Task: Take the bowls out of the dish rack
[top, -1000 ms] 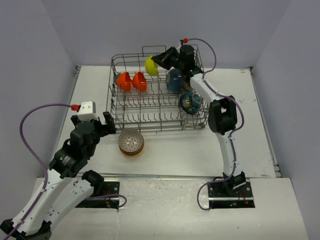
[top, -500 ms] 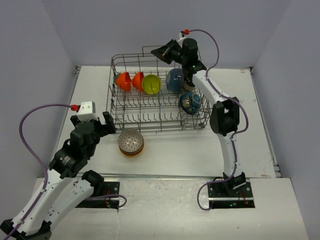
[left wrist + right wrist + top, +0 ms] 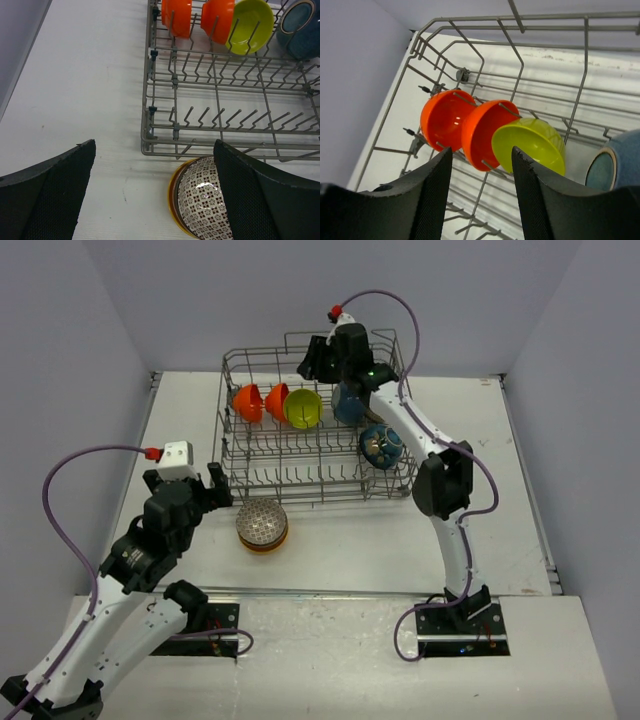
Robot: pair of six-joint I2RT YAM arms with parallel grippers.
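Note:
The grey wire dish rack stands at the back of the table. In it an orange bowl, a red bowl and a yellow-green bowl stand on edge in a row. A blue bowl and a dark teal patterned bowl stand to their right. My right gripper is open and empty above the row, which shows between its fingers: orange, red, yellow-green. My left gripper is open and empty above the table by the rack's front left corner.
A patterned bowl nested in a yellow bowl sits on the table in front of the rack, just right of my left gripper. The rack's front wall and upright tines are close ahead. Walls enclose the table on three sides.
A second ago the yellow-green bowl was at my right gripper's fingers above the rack. It now rests in the rack beside the red bowl, and the right gripper has turned. The left arm is still.

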